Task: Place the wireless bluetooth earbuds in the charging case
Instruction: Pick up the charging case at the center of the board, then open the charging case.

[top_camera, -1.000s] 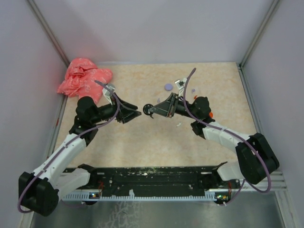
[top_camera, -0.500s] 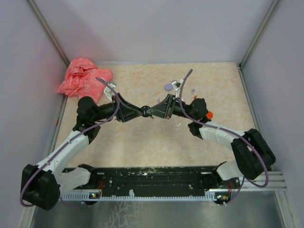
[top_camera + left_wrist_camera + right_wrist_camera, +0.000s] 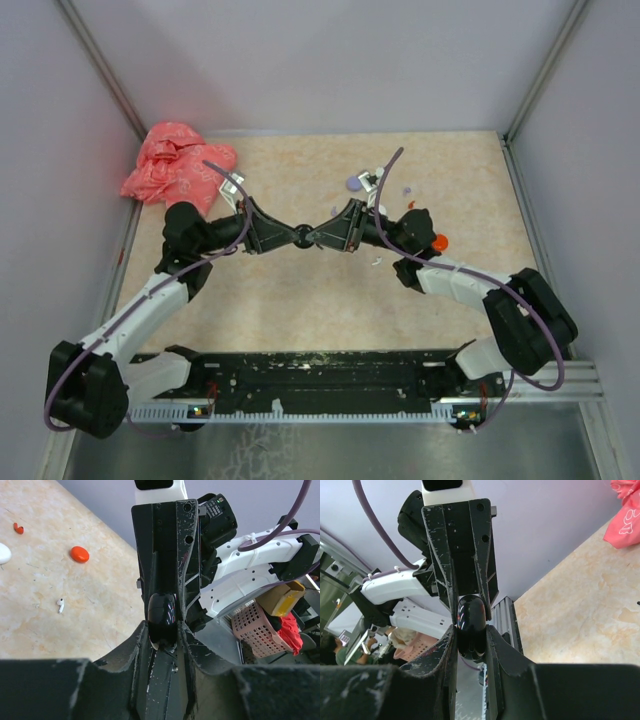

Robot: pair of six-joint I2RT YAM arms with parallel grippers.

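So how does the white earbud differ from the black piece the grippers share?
The white earbud lies loose on the table; the black piece is held above it, between the left gripper and right gripper. The earbud is stemmed, the black piece rounded and glossy.

Top cam hangs high behind the left arm and right arm, looking down on the whole table from well back. Each wrist cam peeks along its own fingers, super close, pointed at the opposite arm. All three share the black charging case where both sets of fingers meet.
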